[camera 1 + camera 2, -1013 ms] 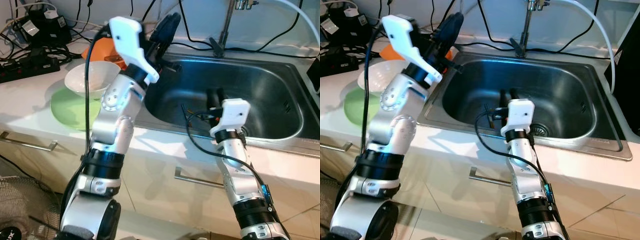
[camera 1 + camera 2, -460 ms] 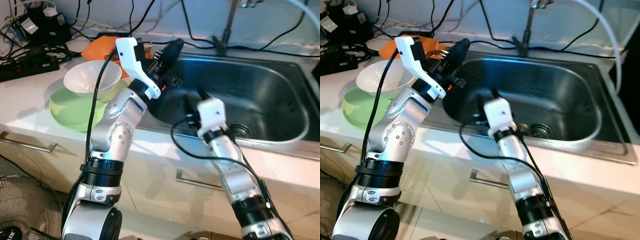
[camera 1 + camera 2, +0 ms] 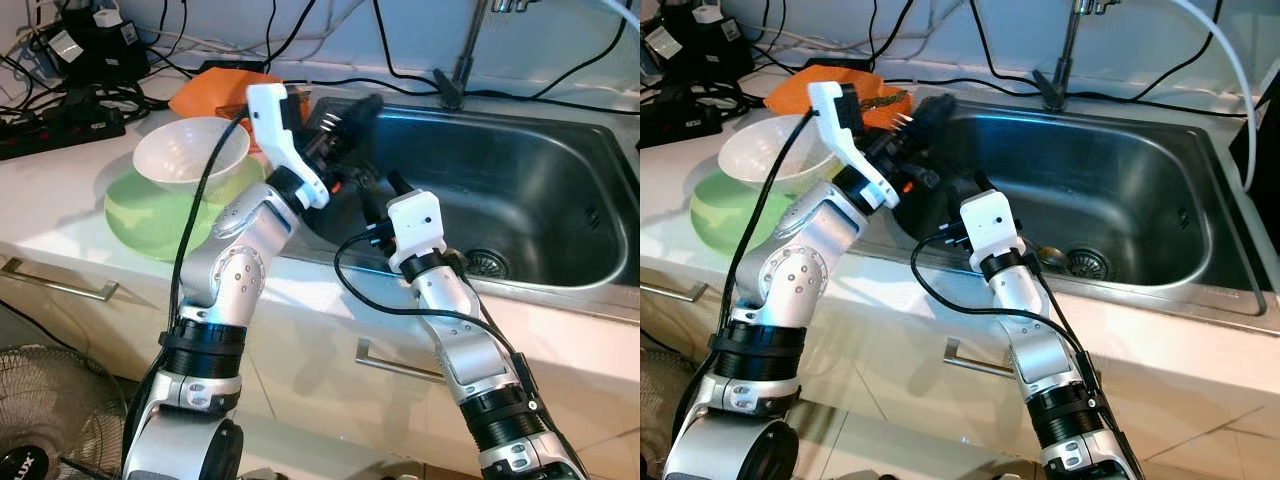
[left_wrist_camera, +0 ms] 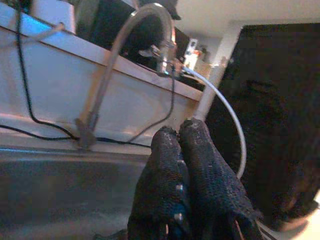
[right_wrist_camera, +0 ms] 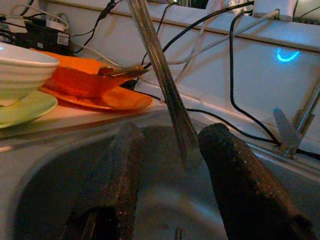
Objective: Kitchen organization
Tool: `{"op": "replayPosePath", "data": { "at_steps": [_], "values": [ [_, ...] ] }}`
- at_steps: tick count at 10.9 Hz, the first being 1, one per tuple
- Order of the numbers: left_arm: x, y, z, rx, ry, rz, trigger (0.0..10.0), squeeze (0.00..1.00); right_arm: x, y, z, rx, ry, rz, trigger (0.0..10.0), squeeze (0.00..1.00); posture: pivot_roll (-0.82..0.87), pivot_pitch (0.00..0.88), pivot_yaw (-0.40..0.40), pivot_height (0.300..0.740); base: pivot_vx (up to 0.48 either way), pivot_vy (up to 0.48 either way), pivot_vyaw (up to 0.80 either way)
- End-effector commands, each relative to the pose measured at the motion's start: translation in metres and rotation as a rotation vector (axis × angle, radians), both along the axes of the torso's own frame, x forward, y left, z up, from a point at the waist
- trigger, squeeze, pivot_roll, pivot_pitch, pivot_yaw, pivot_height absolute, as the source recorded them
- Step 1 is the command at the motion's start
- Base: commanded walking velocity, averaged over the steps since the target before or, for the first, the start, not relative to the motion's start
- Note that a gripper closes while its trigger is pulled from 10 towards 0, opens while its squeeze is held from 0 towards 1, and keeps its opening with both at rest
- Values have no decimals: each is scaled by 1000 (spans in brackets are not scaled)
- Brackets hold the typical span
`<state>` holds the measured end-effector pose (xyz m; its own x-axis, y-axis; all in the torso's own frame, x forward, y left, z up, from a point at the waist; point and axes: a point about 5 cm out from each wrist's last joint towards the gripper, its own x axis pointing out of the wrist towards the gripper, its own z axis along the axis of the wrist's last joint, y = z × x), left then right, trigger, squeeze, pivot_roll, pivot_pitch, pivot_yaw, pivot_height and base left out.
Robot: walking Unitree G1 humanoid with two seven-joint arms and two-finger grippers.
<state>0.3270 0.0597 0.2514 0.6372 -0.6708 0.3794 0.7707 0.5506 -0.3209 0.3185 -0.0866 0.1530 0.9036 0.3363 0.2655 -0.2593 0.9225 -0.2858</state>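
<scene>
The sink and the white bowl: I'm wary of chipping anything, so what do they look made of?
The sink looks like brushed stainless steel: grey, with soft streaky reflections and a metal drain. The white bowl looks like glazed ceramic, glossy with faint ribbing, though hard plastic can't be ruled out. It sits on a light green plate, matte, possibly plastic or melamine.

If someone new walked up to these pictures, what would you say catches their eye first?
Probably the two silver arms crossing over the steel sink, the left gripper at its far-left corner and the right gripper just below it, jaws apart beside a metal utensil handle. Next, the white bowl on a green plate left of the sink, an orange dish behind.
</scene>
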Motion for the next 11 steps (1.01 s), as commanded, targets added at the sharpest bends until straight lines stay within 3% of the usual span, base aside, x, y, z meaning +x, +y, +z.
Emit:
{"op": "replayPosePath", "data": {
  "at_steps": [1, 6, 9, 10, 11],
  "values": [
    [-4, -2, 1, 3, -3, -34, 10000, 0, 1, 4, 9, -7, -28, 16, 10000, 0, 7, 32, 67, 740, 0, 0, 0],
    [-14, -10, -6, 41, 43, -156, 10000, 0, 2, 5, 10, -1, -26, 5, 10000, 0, 5, 40, 79, 740, 0, 0, 0],
    [-15, -10, -7, 54, 54, -175, 10000, 0, 3, 5, 9, 5, -26, -9, 10000, 0, 4, 39, 85, 740, 0, 0, 0],
    [-14, -9, -7, 66, 50, -168, 10000, 0, 3, 4, 9, 11, -28, -18, 4078, 0, 2, 36, 89, 740, 0, 0, 0],
    [-14, -9, -7, 74, 47, -163, 10000, 0, 3, 3, 9, 16, -29, -26, 0, 0, 2, 36, 89, 740, 0, 0, 0]
  ]
}}
